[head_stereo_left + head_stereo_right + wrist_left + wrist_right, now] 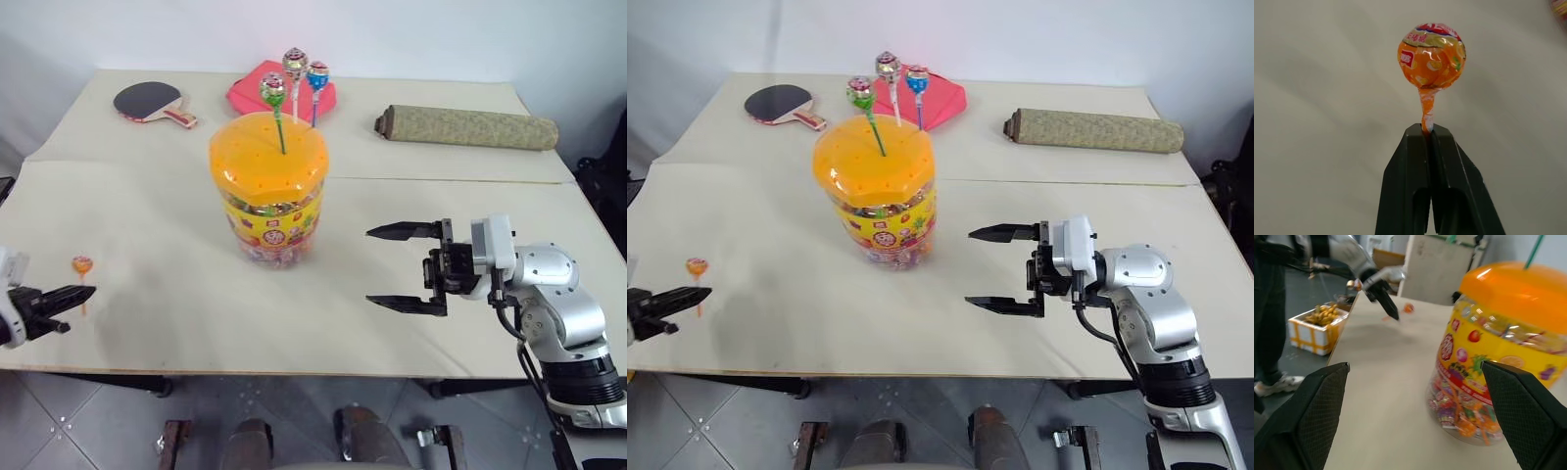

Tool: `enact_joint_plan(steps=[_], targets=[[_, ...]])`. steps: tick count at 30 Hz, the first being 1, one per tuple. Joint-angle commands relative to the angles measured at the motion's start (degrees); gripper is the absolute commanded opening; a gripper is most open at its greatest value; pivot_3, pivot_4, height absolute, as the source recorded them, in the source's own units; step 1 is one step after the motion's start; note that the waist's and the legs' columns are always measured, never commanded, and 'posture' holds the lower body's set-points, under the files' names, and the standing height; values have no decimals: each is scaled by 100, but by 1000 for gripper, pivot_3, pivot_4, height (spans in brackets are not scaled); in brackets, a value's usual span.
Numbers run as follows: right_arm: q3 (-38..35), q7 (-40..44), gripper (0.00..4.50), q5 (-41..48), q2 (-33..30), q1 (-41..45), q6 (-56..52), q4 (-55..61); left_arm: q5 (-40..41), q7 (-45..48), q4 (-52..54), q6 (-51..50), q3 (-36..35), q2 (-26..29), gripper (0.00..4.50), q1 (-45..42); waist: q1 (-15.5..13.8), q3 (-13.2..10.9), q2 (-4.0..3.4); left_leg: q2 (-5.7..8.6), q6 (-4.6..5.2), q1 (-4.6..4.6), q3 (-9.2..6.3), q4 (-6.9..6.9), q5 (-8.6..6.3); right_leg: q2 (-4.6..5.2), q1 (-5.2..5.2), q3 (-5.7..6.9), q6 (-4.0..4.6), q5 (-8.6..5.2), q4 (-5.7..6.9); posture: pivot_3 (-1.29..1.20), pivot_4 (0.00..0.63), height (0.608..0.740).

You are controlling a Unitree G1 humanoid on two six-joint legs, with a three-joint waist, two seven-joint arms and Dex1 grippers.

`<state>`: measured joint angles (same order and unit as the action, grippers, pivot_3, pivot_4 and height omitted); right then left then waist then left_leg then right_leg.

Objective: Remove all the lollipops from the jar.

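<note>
The jar [268, 201] stands mid-table, a clear tub with an orange lid and a yellow label, full of candies. Three lollipops rise from holes in its lid: a green-wrapped one [272, 89], a pinkish one [295, 64] and a blue one [317, 74]. An orange lollipop [82, 264] is held at the left, its head [1432, 56] just past the tips of my left gripper [90, 291], which is shut. Its stick is pinched between the fingers. My right gripper [370, 266] hangs open to the right of the jar, pointing at it, with nothing between its fingers.
A table tennis paddle [150, 101] lies at the back left, a red flat object [247, 91] sits behind the jar, and a rolled mat [465, 127] lies at the back right. Past the table's left edge stand a person's legs [1273, 333] and a crate of bananas [1315, 328].
</note>
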<state>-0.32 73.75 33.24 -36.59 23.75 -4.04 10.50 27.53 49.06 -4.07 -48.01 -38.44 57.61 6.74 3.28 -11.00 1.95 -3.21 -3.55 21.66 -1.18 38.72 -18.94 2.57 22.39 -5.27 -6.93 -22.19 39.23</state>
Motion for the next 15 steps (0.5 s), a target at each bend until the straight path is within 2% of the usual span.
enact_joint_plan(steps=[1,4,7,11,15], targets=[[-119,9,4500,-101,-9,-62,192,-98,-152,-198,772,-176,-196,-174,12,650,-40,-6,-14,12,4,-8,2,-13,2,12,-8,5,-1,0,-12,0,150,740],[-81,-252,4500,-332,86,-68,261,-168,-182,-491,844,70,-67,-647,12,758,-109,-2,-26,52,27,-19,5,-71,30,55,-6,22,-2,1,-32,0,150,740],[-92,-358,4500,-331,116,-114,194,-70,-124,-515,724,264,-6,-798,673,538,-167,-2,-44,62,30,-22,9,-71,32,58,-10,37,-6,3,-33,0,150,740],[-144,-502,4500,-256,130,-172,86,64,-59,-345,530,538,57,-783,1816,255,-158,-2,-44,69,34,-24,3,-71,41,64,-21,47,-7,6,-36,0,150,740],[-237,-818,4500,166,194,-97,-372,461,-76,589,282,1873,214,-696,2999,96,-108,-3,-44,69,38,-33,14,-76,39,64,-35,68,-15,15,-65,0,150,740]])
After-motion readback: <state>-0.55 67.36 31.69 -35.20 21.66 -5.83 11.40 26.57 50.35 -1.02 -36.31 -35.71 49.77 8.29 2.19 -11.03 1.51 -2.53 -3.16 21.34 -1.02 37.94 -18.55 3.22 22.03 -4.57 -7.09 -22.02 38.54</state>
